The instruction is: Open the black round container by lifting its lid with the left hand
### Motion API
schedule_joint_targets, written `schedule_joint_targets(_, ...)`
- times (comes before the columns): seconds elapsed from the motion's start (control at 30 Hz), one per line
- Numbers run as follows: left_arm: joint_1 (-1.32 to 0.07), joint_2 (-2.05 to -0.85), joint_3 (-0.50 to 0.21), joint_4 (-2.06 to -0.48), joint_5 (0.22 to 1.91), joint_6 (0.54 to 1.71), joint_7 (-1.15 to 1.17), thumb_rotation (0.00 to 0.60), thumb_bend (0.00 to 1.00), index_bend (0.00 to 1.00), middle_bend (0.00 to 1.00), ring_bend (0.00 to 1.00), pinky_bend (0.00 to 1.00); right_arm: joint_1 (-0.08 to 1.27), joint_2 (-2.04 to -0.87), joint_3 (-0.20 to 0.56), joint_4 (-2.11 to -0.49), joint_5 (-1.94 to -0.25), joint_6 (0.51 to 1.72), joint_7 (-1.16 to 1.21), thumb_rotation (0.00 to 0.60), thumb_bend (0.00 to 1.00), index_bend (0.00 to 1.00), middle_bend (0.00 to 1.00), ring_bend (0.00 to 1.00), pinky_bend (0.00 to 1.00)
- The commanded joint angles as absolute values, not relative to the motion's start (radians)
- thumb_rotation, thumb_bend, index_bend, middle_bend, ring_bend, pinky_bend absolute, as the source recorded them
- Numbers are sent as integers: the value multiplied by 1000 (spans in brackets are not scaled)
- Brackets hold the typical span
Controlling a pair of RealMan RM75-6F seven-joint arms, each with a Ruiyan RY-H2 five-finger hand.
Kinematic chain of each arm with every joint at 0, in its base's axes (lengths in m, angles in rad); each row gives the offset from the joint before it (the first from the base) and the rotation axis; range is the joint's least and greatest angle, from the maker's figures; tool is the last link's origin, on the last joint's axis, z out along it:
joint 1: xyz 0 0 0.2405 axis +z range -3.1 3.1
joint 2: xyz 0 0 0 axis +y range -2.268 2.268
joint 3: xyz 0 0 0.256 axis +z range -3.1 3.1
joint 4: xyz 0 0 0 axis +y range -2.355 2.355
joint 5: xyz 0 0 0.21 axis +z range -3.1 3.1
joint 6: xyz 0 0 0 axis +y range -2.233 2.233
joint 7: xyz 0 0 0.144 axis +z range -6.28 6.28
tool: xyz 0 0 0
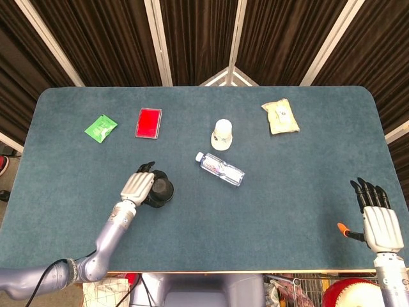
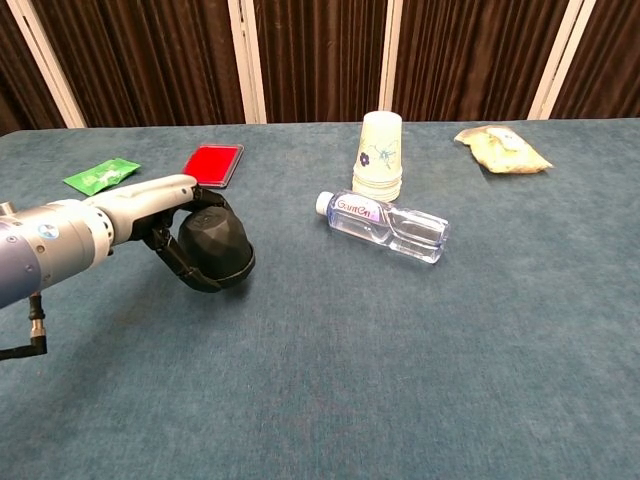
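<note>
Silver arms, black fingers (image 1: 369, 190)

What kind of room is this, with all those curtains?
Probably a robot test lab or recording booth: dark curtains close off a blue felt table laid with odd items like a bottle and paper cup, and robot arms reach in.

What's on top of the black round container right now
Nothing lies on top; the left hand holds the black round container from its left side, its dark fingers wrapped around the side. Whether the lid has separated cannot be seen, and neither can the inside of the container.
</note>
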State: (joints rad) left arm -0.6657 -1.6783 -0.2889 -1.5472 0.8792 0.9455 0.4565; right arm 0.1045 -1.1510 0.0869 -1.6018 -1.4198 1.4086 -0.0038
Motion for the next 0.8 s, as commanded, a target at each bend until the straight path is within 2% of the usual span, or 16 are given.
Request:
schedule_joint_targets(0.03, -676, -1702, -267, -1515, 901, 987, 484, 600, 345, 506, 405, 0, 0, 103, -1151, 85, -1602, -1422, 1411, -1, 600, 185, 71, 0, 0, 11)
schedule_joint_targets(0.43, -693, -1735, -241, -1455, 872, 991, 490, 600, 344, 463, 355, 0, 0, 99, -1143, 83, -1604, -1422, 1413, 7, 600, 185, 72, 0, 0, 11)
schedule_joint_targets(0.53, -695, -1736, -237, -1454, 882, 988, 473, 600, 344, 400, 298, 0, 0, 99, -1142, 82, -1604, -1423, 1413, 8, 600, 185, 71, 0, 0, 11)
schedule_joint_targets(0.7, -701, -1723, -229, -1470, 907, 982, 461, 600, 310, 222, 137, 0, 0, 96, -1147, 81, -1593, -1428, 1419, 13, 600, 185, 72, 0, 0, 11)
schedule_joint_targets(0.8, -704, -1711, -226, -1489, 915, 988, 463, 600, 307, 202, 96, 0, 0, 106, -1153, 82, -1597, -1426, 1405, 6, 600, 185, 72, 0, 0, 11)
